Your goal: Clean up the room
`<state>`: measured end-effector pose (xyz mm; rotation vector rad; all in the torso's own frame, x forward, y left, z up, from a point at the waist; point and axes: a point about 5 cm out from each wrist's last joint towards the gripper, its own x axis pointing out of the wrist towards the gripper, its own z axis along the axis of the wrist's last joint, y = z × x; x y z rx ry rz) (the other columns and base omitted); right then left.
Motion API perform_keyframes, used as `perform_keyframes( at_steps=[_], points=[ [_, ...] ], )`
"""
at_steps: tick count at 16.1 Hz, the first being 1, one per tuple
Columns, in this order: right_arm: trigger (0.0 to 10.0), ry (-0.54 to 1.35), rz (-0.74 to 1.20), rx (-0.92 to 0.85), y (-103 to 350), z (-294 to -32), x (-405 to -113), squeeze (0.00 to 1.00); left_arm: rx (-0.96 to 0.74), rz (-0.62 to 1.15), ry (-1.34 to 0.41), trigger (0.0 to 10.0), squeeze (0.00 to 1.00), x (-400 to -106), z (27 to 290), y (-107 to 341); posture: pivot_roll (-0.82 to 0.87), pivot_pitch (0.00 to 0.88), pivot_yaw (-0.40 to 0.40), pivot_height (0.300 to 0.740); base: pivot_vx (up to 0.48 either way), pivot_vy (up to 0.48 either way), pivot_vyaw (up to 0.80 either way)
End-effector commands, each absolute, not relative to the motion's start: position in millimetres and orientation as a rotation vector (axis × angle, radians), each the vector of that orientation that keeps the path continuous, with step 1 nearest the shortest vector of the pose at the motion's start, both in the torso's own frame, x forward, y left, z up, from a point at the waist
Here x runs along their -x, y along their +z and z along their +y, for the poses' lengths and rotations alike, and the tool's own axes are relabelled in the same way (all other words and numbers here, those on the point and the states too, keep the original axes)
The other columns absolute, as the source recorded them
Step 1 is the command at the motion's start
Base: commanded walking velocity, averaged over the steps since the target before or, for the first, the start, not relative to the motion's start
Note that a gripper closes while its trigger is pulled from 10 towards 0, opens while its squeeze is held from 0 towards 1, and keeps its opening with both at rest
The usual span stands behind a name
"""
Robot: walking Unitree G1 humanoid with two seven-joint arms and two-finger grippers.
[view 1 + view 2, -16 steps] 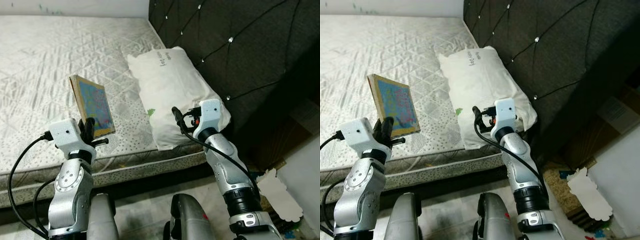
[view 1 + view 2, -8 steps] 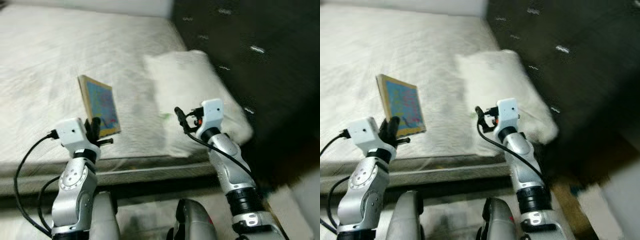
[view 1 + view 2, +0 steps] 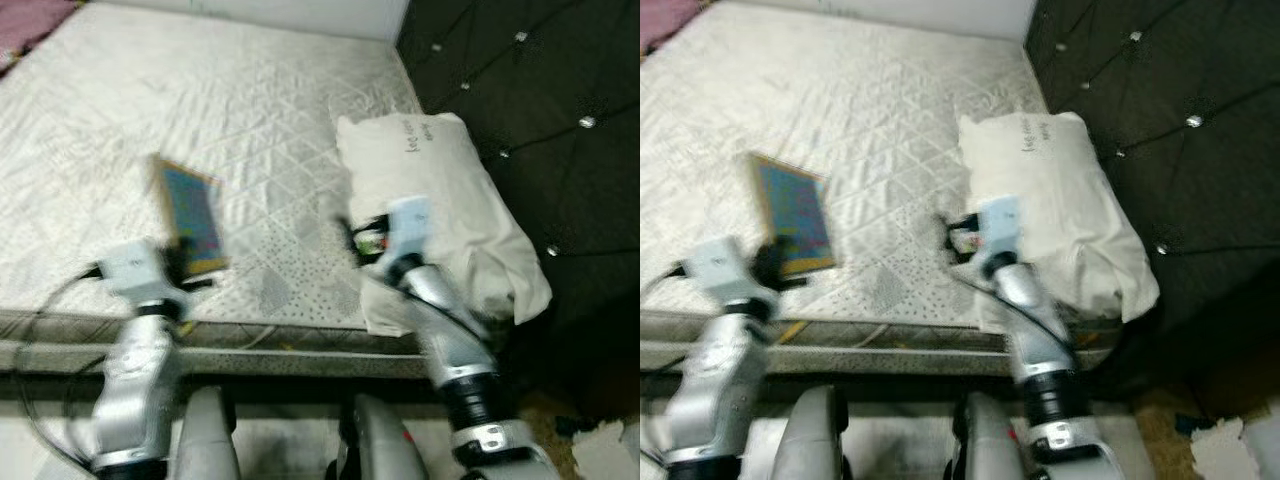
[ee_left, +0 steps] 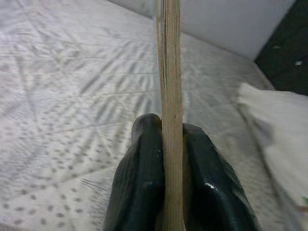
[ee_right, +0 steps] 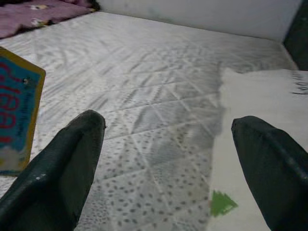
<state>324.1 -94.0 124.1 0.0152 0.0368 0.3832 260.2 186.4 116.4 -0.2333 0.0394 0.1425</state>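
My left gripper (image 3: 183,262) is shut on a thin board book (image 3: 192,217) with a blue and yellow cover, holding it upright by its lower edge above the front of the mattress (image 3: 220,110). Edge-on in the left wrist view, the book (image 4: 170,96) stands clamped between the two black fingers (image 4: 142,178). My right gripper (image 5: 163,159) is open and holds nothing, raised over the mattress beside the white pillow (image 3: 450,210). The book's corner (image 5: 17,120) is seen past one of its fingers (image 5: 57,168).
A dark tufted headboard (image 3: 530,90) rises along the right side of the bed. The pillow lies against it and overhangs the mattress's front edge (image 3: 260,345). Purple fabric (image 5: 33,12) lies at the far left corner. Pale scraps (image 3: 605,445) lie on the floor at the lower right.
The camera has swung left, so the bed and pillow sit further right in the picture. The left gripper still holds the book upright; the right gripper stays open.
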Motion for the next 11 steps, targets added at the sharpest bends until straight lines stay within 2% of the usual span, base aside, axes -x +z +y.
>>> perform_keyframes(
  at_steps=[1,5,7,11],
  points=[
    [10.0,0.331,0.047,0.001,123,-110,-327,0.00,0.252,0.034,0.080,10.0,0.00,-265,171,121,-0.06,0.053,-0.098,0.613,0.000,0.000,0.00],
    [10.0,0.314,0.052,0.007,123,-114,-327,0.00,0.291,0.212,0.012,10.0,0.00,-279,158,100,-0.08,0.052,-0.103,0.613,0.000,0.000,0.00],
    [10.0,0.311,0.045,-0.001,125,-118,-326,0.00,0.263,0.273,-0.004,10.0,0.00,-288,154,93,-0.09,0.053,-0.107,0.593,0.000,0.000,0.00],
    [10.0,0.276,0.070,0.039,125,-141,-320,0.00,0.349,0.379,-0.029,10.0,0.00,-305,146,85,-0.14,0.062,-0.128,0.578,0.000,0.000,0.00]
  ],
)
